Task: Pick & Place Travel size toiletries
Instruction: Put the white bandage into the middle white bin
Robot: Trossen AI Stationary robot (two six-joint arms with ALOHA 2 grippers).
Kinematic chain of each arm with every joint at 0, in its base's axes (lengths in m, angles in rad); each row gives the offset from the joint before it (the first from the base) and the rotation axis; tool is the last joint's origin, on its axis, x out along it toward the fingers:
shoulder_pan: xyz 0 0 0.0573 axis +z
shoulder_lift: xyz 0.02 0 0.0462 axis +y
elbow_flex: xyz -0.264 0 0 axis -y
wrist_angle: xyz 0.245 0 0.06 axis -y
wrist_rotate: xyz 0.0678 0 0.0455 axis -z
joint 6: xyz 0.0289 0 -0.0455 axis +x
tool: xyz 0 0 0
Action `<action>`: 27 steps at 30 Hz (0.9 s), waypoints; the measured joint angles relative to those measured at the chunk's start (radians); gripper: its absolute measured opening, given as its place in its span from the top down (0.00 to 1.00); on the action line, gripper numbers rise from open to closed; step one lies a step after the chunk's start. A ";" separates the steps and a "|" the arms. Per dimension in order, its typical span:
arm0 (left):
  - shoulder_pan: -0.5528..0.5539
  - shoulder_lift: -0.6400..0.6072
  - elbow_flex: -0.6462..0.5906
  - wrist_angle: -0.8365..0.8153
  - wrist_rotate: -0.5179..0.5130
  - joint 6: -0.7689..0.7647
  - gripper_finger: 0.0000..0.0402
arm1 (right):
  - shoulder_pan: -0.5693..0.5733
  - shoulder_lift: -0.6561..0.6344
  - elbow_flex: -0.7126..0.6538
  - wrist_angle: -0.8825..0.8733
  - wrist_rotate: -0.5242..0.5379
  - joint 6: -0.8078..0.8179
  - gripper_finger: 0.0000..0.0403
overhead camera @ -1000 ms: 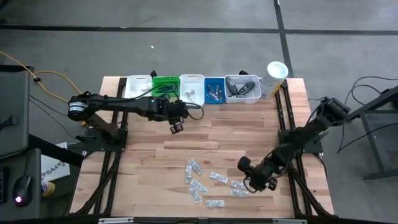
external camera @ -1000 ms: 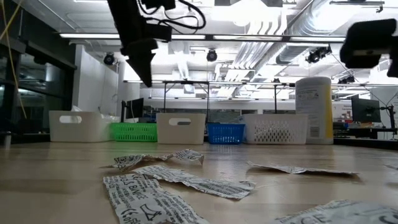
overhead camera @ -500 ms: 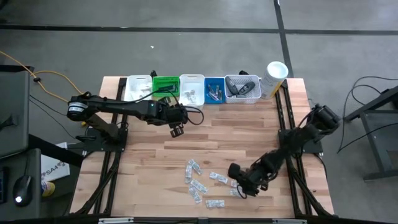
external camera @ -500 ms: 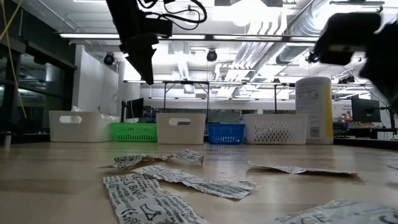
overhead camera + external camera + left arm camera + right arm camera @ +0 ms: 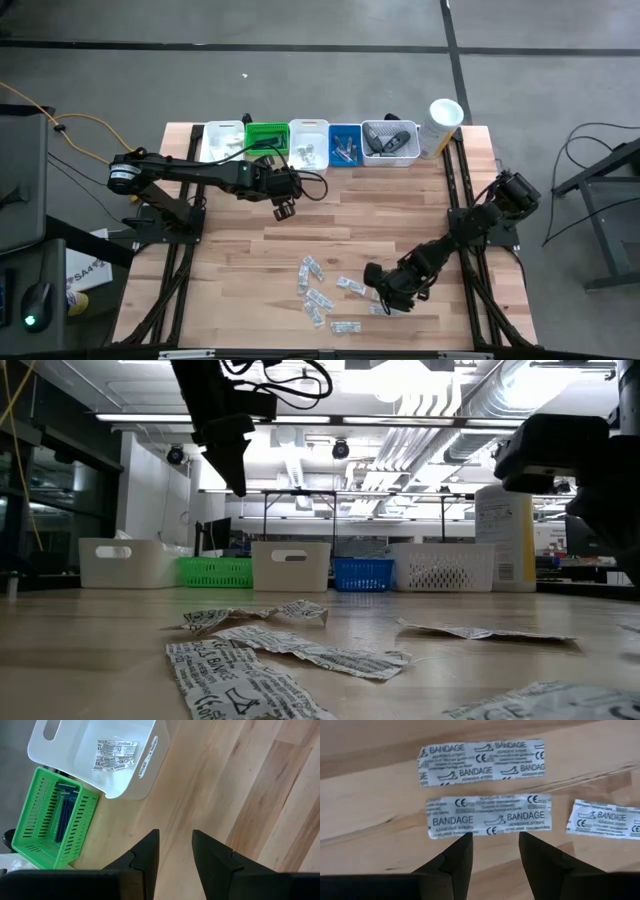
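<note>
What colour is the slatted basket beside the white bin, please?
Bright green basket, clearest in the left wrist view, beside the white bin.

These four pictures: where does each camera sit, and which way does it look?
High view: overhead, straight down on the table, both arms, left gripper, right gripper.
Low view: table height, level toward the bins; arms hang from above.
Left wrist view: on the left arm, over its open fingers, down at the white bin and green bin.
Right wrist view: over its open fingers, at bandage packets.
Shared: packets and bins show in the high and low views.
</note>
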 joint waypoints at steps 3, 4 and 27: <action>0.000 0.000 0.000 0.000 0.000 0.003 0.71 | 0.004 0.000 0.000 -0.002 -0.019 -0.010 0.62; 0.000 0.000 0.000 0.001 0.000 0.003 0.71 | 0.007 0.000 0.000 -0.001 -0.023 -0.011 0.62; 0.000 0.000 0.000 -0.003 0.000 0.003 0.71 | 0.018 0.065 0.003 0.037 -0.051 -0.008 0.65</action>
